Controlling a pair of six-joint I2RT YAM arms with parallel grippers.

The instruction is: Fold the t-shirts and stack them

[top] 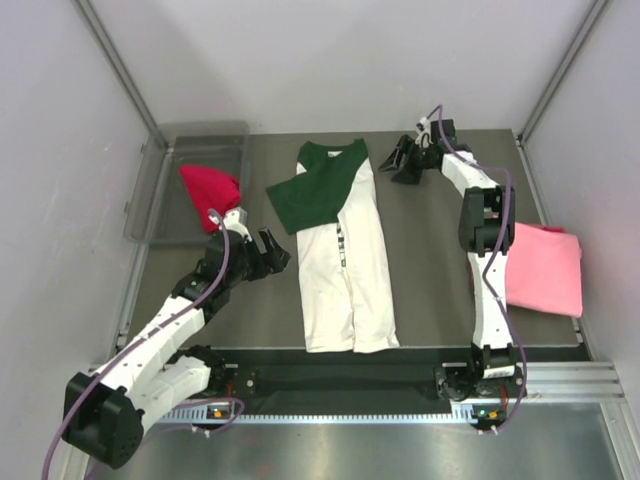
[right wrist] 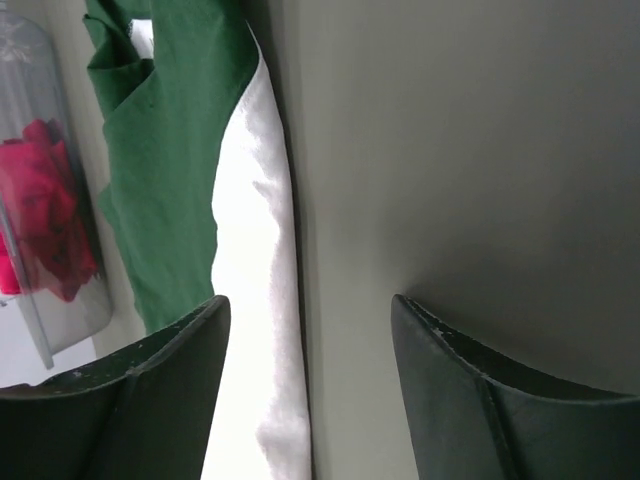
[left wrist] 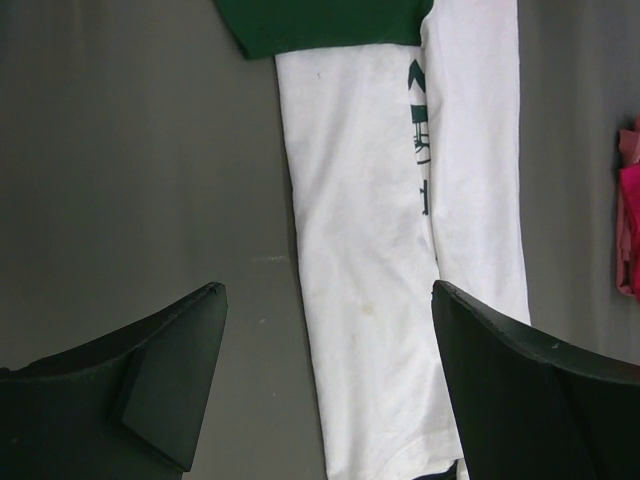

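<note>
t-shirts: four are in sight. the white t-shirt lies flat along the middle of the table, collar at the far end. the pink t-shirt sits folded at the table's right edge, a red one under it. another red t-shirt is bunched in the bin at the far left.
step in hand: the lengthwise fold of the white one, as i read it. both its sides are already turned in over the body, and the green sleeve on its left sticks out past the body.
left gripper: hovers just beside the shirt's left edge, jaws wide, holding nothing.
right gripper: near the far right shoulder, jaws apart over bare table, nothing between them.
next move: likely the right gripper taking hold at the far right shoulder. that calls for a low pinch on thin cloth lying flat (easy to skid over or to catch two layers).
top view only: the whole layout and both arms at once.
left wrist only: the turned-in flap lying across the chest print, with the hem near the fingers.
right wrist only: the shoulder edge seen side-on, rumpled green cloth, and the red cloth behind the bin's clear wall.
</note>
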